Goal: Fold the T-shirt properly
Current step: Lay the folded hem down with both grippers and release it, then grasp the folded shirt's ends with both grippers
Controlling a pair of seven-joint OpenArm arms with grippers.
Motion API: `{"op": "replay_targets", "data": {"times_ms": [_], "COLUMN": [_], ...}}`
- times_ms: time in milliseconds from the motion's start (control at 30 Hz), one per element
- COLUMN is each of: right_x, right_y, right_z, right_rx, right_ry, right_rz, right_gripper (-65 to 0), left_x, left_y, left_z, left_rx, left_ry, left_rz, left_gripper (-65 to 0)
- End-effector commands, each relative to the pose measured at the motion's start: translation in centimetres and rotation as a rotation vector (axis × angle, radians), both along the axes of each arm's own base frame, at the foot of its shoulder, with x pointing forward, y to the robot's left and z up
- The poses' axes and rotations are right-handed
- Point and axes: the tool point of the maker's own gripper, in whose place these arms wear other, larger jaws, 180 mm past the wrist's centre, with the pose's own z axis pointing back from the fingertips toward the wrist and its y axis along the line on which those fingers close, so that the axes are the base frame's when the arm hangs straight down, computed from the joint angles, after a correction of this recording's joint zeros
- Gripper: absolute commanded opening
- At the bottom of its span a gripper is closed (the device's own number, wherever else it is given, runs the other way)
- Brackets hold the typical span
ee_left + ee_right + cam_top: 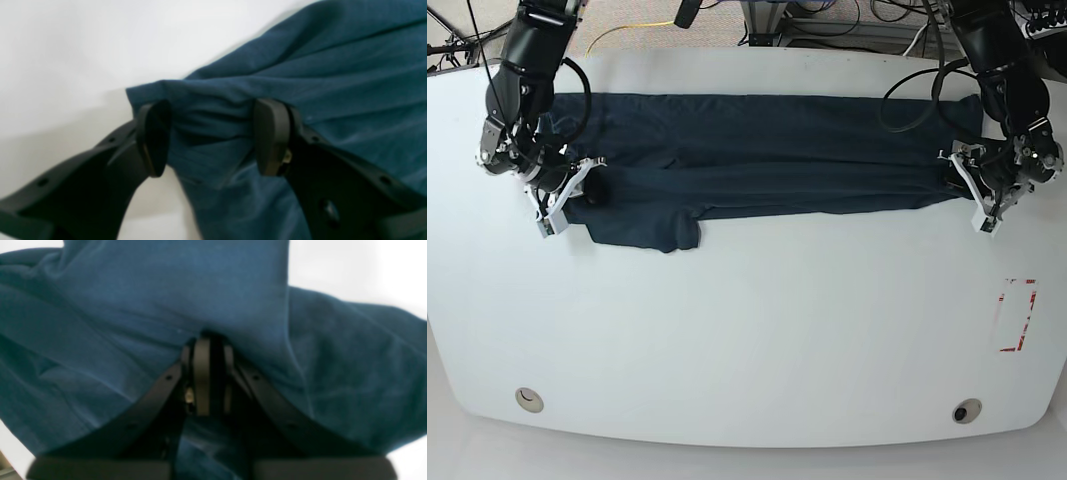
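One dark navy-blue, short-sleeved T-shirt of soft cloth (757,155) lies stretched sideways across the far half of the white table (747,330), folded lengthwise into a long band, one sleeve flap sticking out toward the near side at the base view's left; two black arms work it, one at each end. The right gripper (208,350) has its jaws pressed together on a bunched fold of the cloth; the left gripper (213,136) stands partly spread, a corner of the hem gathered between its two pads, which touch the cloth. One red-marked rectangle (1017,315) sits near the table's edge; the near half lies bare.
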Motion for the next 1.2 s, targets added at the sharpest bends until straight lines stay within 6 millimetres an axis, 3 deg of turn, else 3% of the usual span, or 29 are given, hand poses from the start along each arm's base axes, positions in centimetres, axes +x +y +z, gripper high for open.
{"op": "replay_targets", "data": {"times_ms": [0, 333, 533, 767, 1033, 1167], "right_x": [-1.0, 0.1, 1.4, 1.7, 2.7, 3.1], "right_y": [-3.7, -4.6, -4.6, -4.7, -4.7, -4.0], "right_z": [-1.9, -2.0, -0.1, 0.7, 4.4, 6.0], "right_rx": [-0.147, -0.184, -0.213, -0.233, -0.327, -0.357], "right_ry": [0.126, 0.111, 0.049, 0.045, -0.012, -0.043], "right_rz": [-0.026, -0.04, -0.031, -0.021, 0.015, 0.03], "right_gripper": [-59.5, -59.5, -59.5, -59.5, -59.5, -59.3], "left_x": [0.4, 0.8, 1.0, 2.0, 2.7, 2.8], "left_y": [1.2, 2.2, 2.3, 2.8, 0.7, -1.0], "left_z": [0.9, 1.7, 2.1, 5.7, 10.3, 10.1], "left_rx": [0.044, 0.068, 0.068, 0.069, 0.102, 0.074], "left_ry": [-0.01, -0.021, -0.032, -0.104, -0.207, -0.219], "left_rz": [0.003, 0.005, 0.008, 0.018, -0.052, -0.058], "left_gripper": [-29.2, -29.2, -29.0, -29.0, -29.0, -29.0]}}
